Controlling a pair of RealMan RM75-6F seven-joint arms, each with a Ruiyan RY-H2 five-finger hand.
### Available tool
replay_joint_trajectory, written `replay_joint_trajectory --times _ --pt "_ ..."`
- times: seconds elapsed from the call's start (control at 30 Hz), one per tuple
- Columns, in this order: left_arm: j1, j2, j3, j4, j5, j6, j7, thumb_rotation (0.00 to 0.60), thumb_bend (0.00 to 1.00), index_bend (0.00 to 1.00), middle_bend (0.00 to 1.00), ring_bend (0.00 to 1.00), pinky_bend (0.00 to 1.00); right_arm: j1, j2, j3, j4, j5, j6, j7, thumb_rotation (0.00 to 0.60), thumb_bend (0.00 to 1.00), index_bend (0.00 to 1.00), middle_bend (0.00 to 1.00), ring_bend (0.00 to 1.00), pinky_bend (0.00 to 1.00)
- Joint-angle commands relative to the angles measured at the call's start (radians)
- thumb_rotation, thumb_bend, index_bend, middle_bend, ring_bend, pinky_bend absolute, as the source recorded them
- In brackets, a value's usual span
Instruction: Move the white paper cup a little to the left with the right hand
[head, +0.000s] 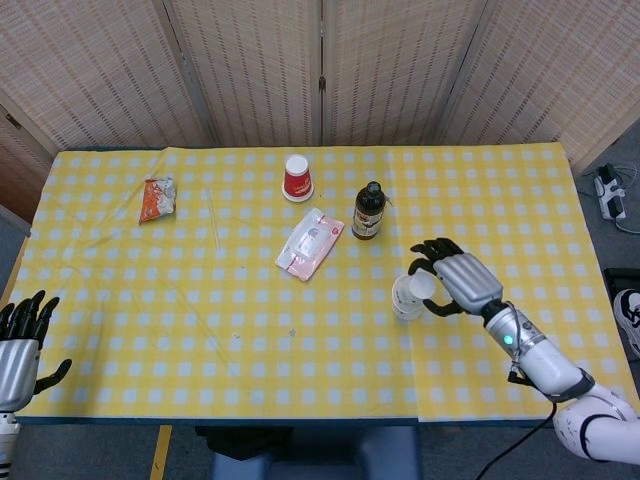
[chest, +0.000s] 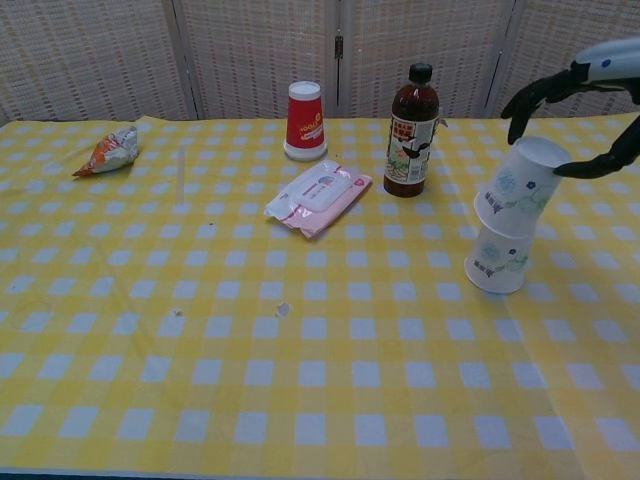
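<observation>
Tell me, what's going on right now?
Right hand grips upper white cup, lifting off a second cup. Left hand idle, open. Bottle nearby left.

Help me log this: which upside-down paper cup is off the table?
The upper white paper cup, lifted tilted by the right hand; the lower white cup and red cup stand on the cloth.
</observation>
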Motion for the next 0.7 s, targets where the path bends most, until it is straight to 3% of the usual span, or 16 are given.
replay_joint_trajectory --times 0.03,0.27,0.7 --pt "0.001 0.001 0.002 -0.002 0.002 0.0 -0.002 0.6 0.28 0.06 0.04 0.0 0.0 -0.009 0.023 0.008 -0.035 -0.035 0.022 0.013 0.6 0.4 0.39 0.15 0.07 0.0" --pt "0.003 0.001 0.003 0.0 0.002 0.001 -0.003 0.6 0.28 0.06 0.04 0.0 0.0 0.012 0.02 0.019 -0.053 -0.05 0.001 0.022 0.6 0.4 0.39 0.15 0.07 0.0" --pt "0.009 -0.008 0.009 0.018 -0.001 -0.001 -0.02 0.6 0.28 0.06 0.04 0.0 0.0 0.126 -0.178 0.012 0.099 0.112 -0.108 -0.087 0.6 0.4 0.39 0.15 0.07 0.0"
